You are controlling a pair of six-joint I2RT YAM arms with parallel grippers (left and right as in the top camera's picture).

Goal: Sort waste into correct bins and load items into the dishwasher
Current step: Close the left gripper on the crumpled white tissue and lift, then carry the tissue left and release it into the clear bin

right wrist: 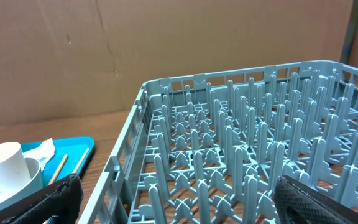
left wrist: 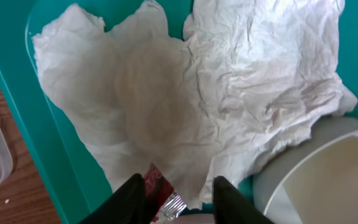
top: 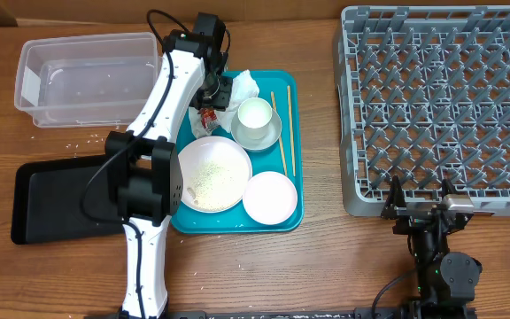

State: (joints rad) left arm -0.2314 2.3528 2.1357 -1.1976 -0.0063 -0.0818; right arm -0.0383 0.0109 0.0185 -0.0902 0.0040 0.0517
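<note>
**A:** What is nearest the robot's side of the wooden table [top: 326, 266]?

**B:** The right gripper [top: 421, 188], well to the right of the teal rectangular plastic serving tray [top: 296, 115]. Its two black fingers stand wide apart with nothing between them. It sits just at the near wall of the large square grey plastic dish rack [top: 348, 106], which lies to the tray's right.

**A:** And on the teal tray itself?

**B:** At its near edge is a large round white plate [top: 212, 175] dusted with rice. Just beside that is a small round white plate [top: 268, 197]. Past them, a small white cup [top: 255, 113] stands in a shallow white bowl [top: 259, 143]. Two thin wooden chopsticks [top: 282, 133] lie along the tray's right side.

**A:** Where is the other arm?

**B:** The left gripper [left wrist: 178, 186] is over the tray's far left corner, pointing down. The small red-and-white wrapper [left wrist: 160, 194] lies between its black fingers. The fingers are partway apart, and I cannot tell whether they pinch it. Just beyond the wrapper, a crumpled white paper napkin [left wrist: 229, 81] with a faint stain is spread over the tray's far end.

**A:** What lies off the tray?

**B:** To its left at the near end is a shallow black rectangular tray [top: 47, 199]. Farther back on the left is a clear plastic rectangular tub [top: 91, 44]. A tiny white speck is on the wood between those two.
</note>
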